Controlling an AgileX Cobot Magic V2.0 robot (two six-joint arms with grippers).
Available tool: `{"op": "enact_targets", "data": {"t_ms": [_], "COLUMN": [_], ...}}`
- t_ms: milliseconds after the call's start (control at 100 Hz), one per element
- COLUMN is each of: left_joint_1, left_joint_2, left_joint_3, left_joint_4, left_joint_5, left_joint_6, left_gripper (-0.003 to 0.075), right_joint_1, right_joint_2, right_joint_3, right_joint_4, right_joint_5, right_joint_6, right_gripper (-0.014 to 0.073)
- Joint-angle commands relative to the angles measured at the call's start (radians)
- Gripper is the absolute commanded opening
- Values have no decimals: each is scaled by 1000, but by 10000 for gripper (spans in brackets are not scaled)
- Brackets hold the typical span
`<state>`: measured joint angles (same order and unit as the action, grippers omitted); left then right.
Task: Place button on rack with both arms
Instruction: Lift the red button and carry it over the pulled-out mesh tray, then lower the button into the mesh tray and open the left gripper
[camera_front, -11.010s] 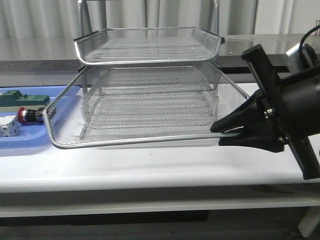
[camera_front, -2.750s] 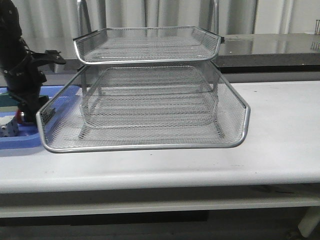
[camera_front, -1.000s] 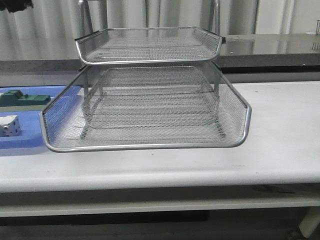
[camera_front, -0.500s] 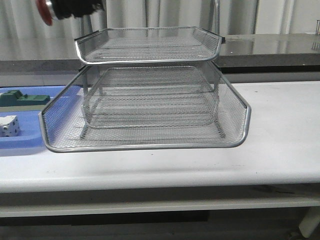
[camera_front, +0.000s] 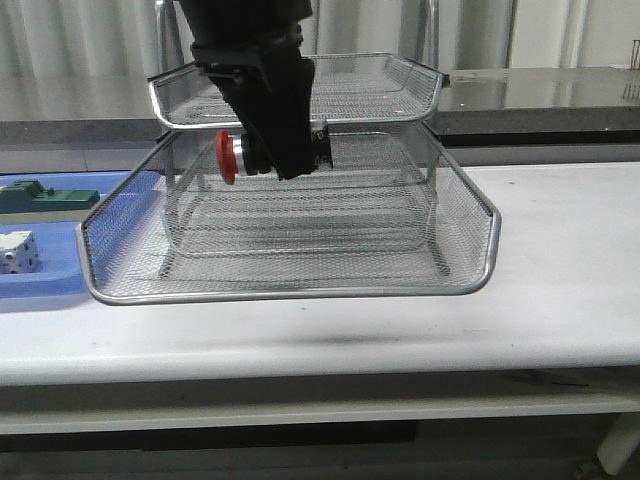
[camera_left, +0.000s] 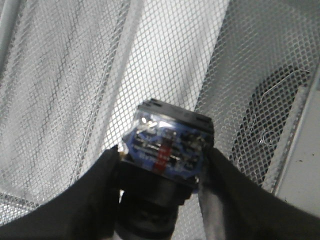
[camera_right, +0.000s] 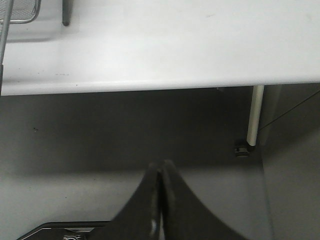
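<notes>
My left gripper (camera_front: 275, 150) is shut on the button (camera_front: 232, 157), whose red head points left in the front view. It hangs above the pulled-out middle tier of the silver wire-mesh rack (camera_front: 300, 290), just in front of the top tier. In the left wrist view the button's blue rear block (camera_left: 165, 147) sits between my two black fingers (camera_left: 100, 185), with mesh below it. My right gripper (camera_right: 160, 167) is shut and empty, held high beyond the table's edge; it does not show in the front view.
A shallow blue tray (camera_front: 45, 280) stands left of the rack with a white dotted cube (camera_front: 18, 252) and a flat green block (camera_front: 45, 196) in it. The white table (camera_front: 560, 300) extends right of the rack. A table leg (camera_right: 255, 115) shows in the right wrist view.
My left gripper has come down and to the right with the button, from the upper left corner to in front of the rack's top tier, over the middle tier.
</notes>
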<state>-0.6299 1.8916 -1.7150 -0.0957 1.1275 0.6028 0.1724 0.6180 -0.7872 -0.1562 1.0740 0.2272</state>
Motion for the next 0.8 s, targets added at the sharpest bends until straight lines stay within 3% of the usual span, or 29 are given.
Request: {"op": "enact_targets", "data": {"t_ms": [0, 150, 480, 790], "left_joint_1": [-8, -8, -8, -8], "left_joint_2": [-38, -21, -14, -14], "left_joint_3": [-29, -29, -29, -29], "left_joint_4": [-21, -26, -26, -26], "left_joint_5": [-48, -51, -66, -70], "left_joint_6": [-12, -12, -13, -30], "left_gripper": [-19, 23, 382, 414], "right_joint_1": [-3, -3, -3, -3], "right_joint_2": [3, 3, 3, 3], "right_joint_3": [-34, -34, -34, -34], "right_joint_4": [-21, -21, -21, -21], "right_joint_5": [-49, -49, -49, -49], "right_joint_6": [-5, -5, -5, -5], "right_gripper": [-69, -69, -69, -69]}}
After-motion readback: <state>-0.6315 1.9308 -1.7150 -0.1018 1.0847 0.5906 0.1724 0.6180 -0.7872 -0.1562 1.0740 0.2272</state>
